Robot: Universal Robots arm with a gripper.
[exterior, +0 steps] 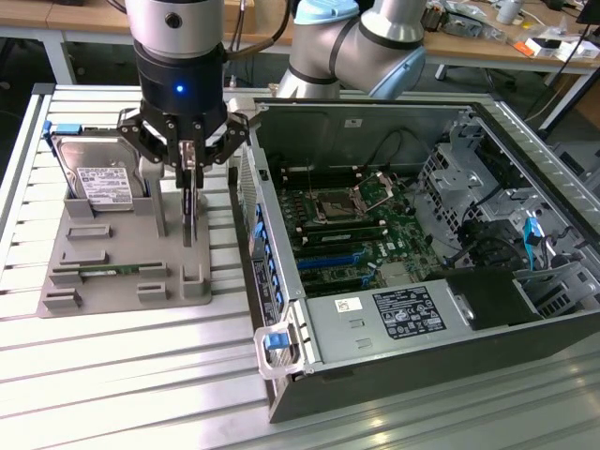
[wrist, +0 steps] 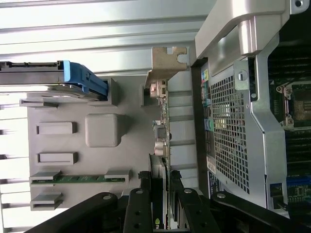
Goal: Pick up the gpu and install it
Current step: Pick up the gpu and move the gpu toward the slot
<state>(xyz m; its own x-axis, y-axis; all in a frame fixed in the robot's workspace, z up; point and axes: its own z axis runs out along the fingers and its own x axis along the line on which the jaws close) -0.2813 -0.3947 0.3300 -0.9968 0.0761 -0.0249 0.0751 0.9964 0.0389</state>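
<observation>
Hard drive stands at the exterior view's left on the grey holder. Beside it the gripper is clenched on the gpu, upright on edge, clear of its slot. Pick-up is done; carrying it to the case likely comes next. Rightward, the open case sits on the counter.

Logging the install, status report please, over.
Gripper shut on gpu, card on edge above gray holder. Hard drive beside it, apart. Open computer case alongside.
</observation>
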